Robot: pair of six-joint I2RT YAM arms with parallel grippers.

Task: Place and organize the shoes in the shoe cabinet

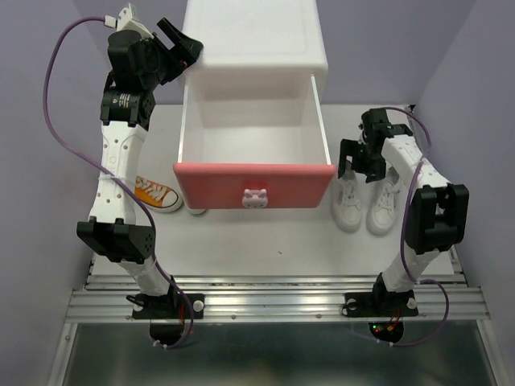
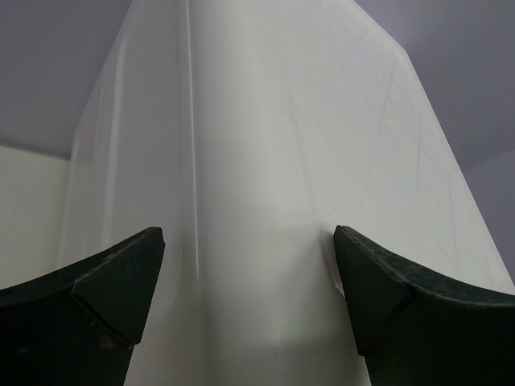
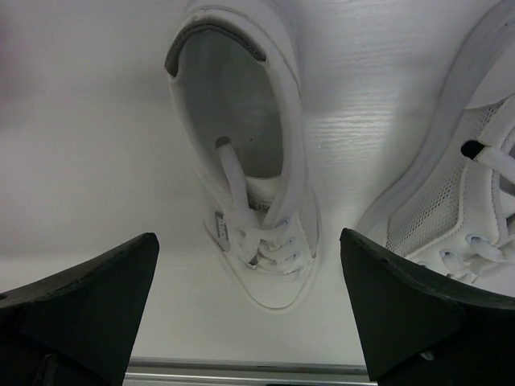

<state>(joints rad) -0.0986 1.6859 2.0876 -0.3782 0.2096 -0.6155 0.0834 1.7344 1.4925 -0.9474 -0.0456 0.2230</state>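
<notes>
White arms (image 1: 121,153), black joints (image 1: 117,240), purple cables (image 1: 53,64).

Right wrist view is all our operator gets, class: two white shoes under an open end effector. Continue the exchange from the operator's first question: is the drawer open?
Observer: Yes. The salmon drawer is pulled right out and looks empty.
Operator: Where is the other arm?
Observer: The left end effector is open at the front left corner of the cabinet, holding nothing.
Operator: Any other shoes?
Observer: One orange shoe lies on the table just left of the drawer front. I can see the toe of a second under the drawer front.
</notes>
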